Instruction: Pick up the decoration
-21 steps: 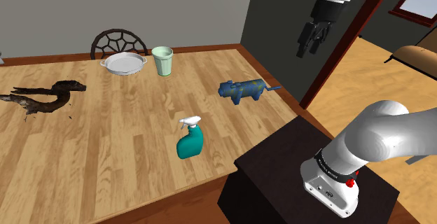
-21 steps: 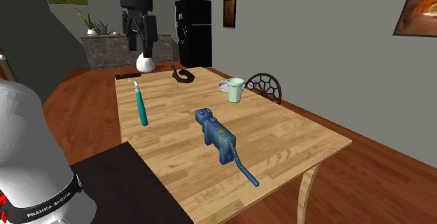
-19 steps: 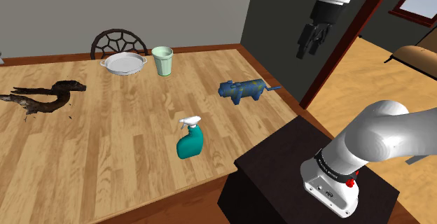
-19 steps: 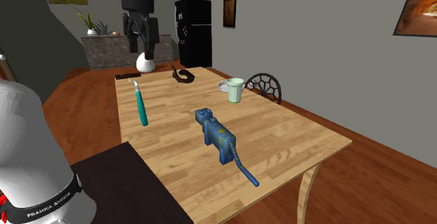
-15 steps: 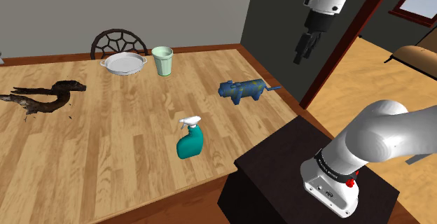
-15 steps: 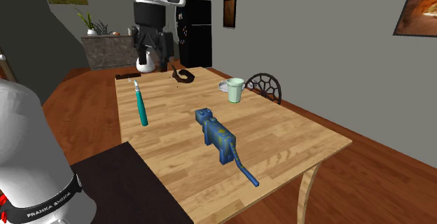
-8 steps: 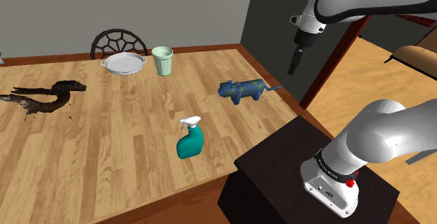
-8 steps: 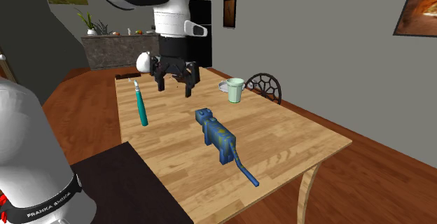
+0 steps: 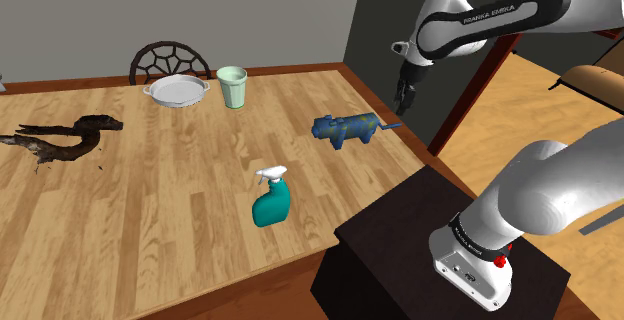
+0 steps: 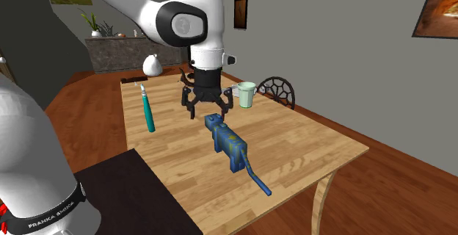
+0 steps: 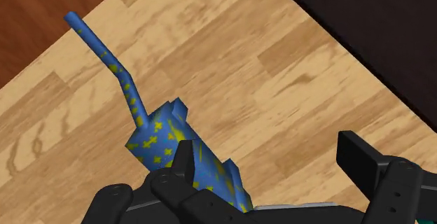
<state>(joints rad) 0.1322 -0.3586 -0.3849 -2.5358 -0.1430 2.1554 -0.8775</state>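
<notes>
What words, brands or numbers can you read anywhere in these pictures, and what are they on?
"FRANKA EMIKA": on the white arm link, shoulder view.
"FRANKA EMIKA", small: on the black band round the arm's base, second exterior view.
No text on the blue cat figure, spray bottle or cup.

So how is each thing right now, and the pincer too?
Blue cat, standing, not grabbed.
Pincer, open, empty, above the cat's tail end.
Spray bottle, upright.
Green cup, upright.
White bowl, right way up.
Dark branch, lying flat.
</notes>
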